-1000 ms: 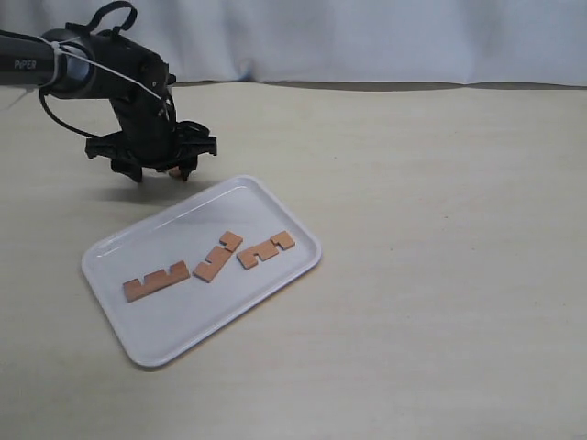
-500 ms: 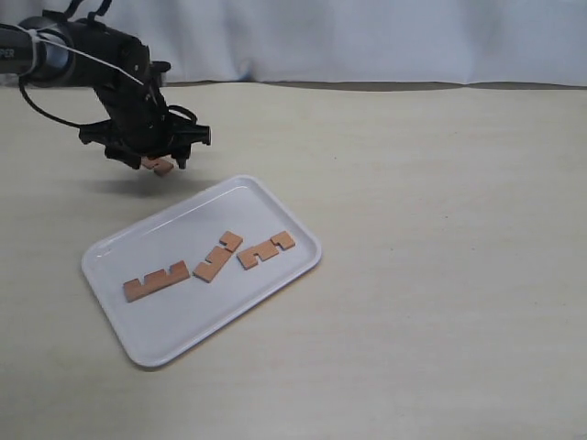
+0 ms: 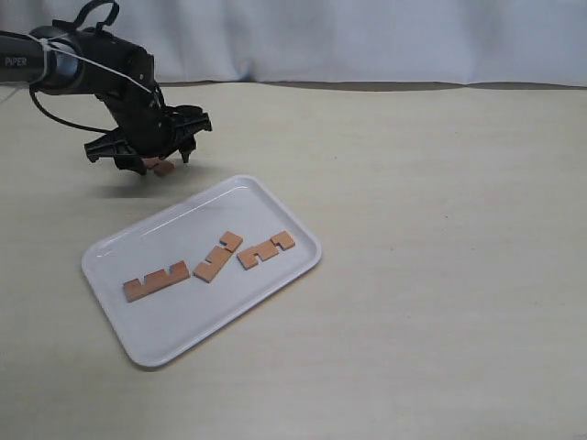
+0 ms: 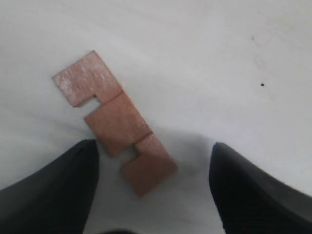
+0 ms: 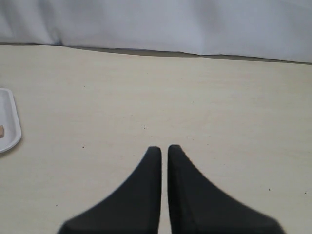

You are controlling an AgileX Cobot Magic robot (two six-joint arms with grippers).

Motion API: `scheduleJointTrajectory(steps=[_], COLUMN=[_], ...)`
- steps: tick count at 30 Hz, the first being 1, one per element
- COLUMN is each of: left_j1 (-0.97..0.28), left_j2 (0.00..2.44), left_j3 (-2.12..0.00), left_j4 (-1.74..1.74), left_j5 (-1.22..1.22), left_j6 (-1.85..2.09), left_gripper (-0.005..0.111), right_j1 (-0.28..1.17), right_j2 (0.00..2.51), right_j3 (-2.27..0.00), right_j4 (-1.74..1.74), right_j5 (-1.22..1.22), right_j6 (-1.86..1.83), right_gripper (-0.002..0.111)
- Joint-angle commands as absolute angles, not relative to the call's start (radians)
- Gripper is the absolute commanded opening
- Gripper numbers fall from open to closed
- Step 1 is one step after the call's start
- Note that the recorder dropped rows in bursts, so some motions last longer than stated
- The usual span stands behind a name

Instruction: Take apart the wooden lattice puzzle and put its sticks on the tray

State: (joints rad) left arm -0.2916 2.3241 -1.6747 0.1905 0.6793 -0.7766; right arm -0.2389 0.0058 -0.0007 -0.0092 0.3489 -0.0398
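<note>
The white tray [image 3: 139, 349] lies at the front left with three reddish-brown notched sticks on it [image 3: 157, 281], [image 3: 217, 256], [image 3: 266, 249]. A fourth stick [image 3: 165, 169] lies on the table just behind the tray. My left gripper [image 3: 149, 156] hovers low over it. In the left wrist view that stick [image 4: 114, 122] lies flat between the open fingers [image 4: 73, 185] of the left gripper [image 4: 153, 146], touching neither. No assembled lattice puzzle shows, only separate sticks. My right gripper [image 5: 164, 147] is shut on nothing above bare table and is outside the exterior view.
A white cloth backdrop [image 3: 367, 37] runs along the table's far edge. The tray's corner [image 5: 9, 122] shows at the side of the right wrist view. Beige tabletop [image 3: 440, 229] stretches to the right of the tray.
The left arm has shifted a little to the left and back and has turned over the loose stick. Its jaws have stayed open. The sticks on the tray have not moved.
</note>
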Motion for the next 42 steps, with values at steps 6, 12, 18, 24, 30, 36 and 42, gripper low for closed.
scheduleJointTrajectory(steps=[6, 12, 18, 24, 30, 36, 42], left_j1=[-0.290, -0.290, -0.290, -0.290, -0.290, -0.290, -0.308], left_j2=[2.330, 2.330, 2.364, 2.390, 2.390, 2.358, 2.247], left_j3=[-1.677, -1.677, -1.677, -1.677, -1.677, -1.677, -1.677], left_j4=[0.353, 0.298, 0.298, 0.293, 0.293, 0.297, 0.269], left_j5=[0.804, 0.817, 0.821, 0.835, 0.852, 0.874, 0.866], left_j6=[-0.874, -0.790, -0.783, -0.773, -0.753, -0.671, -0.438], left_gripper=[0.063, 0.059, 0.041, 0.040, 0.017, 0.000, 0.000], right_j1=[-0.243, -0.243, -0.243, -0.243, -0.243, -0.243, -0.243], right_j2=[0.000, 0.000, 0.000, 0.000, 0.000, 0.000, 0.000], right_j3=[0.000, 0.000, 0.000, 0.000, 0.000, 0.000, 0.000], right_j4=[-0.009, -0.009, -0.009, -0.009, -0.009, -0.009, -0.009], right_j5=[0.345, 0.345, 0.345, 0.345, 0.345, 0.345, 0.345], right_j6=[-0.038, -0.038, -0.038, -0.038, -0.038, -0.038, -0.038], right_gripper=[0.004, 0.004, 0.004, 0.004, 0.004, 0.004, 0.004])
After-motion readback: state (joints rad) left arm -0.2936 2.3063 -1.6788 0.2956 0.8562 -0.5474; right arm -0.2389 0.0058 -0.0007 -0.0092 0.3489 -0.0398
